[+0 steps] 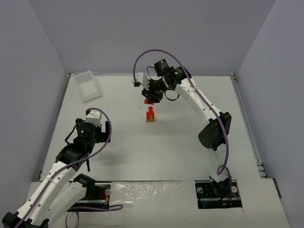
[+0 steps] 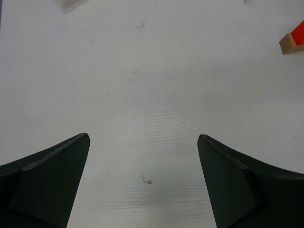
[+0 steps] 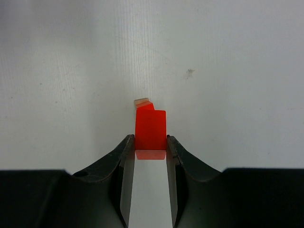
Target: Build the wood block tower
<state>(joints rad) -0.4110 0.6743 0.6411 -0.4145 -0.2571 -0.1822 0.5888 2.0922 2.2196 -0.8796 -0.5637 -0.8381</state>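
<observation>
The wood block tower (image 1: 151,116) stands mid-table as a tan base with red pieces upright on it. My right gripper (image 1: 152,98) hangs just behind and above it, shut on a red block (image 1: 149,101). In the right wrist view that red block (image 3: 151,129) sits clamped between the fingertips of the right gripper (image 3: 151,140), and a bit of the tower's tan base (image 3: 142,101) peeks out past it. My left gripper (image 1: 97,118) is off to the left, open and holding nothing. The left gripper (image 2: 142,137) shows only bare table between its fingers, with the tower's base (image 2: 289,43) at the upper right edge.
A clear plastic tray (image 1: 88,85) lies at the far left corner of the table. Grey walls enclose the table on the left, back and right. A small dark smudge (image 2: 148,181) marks the table under the left gripper.
</observation>
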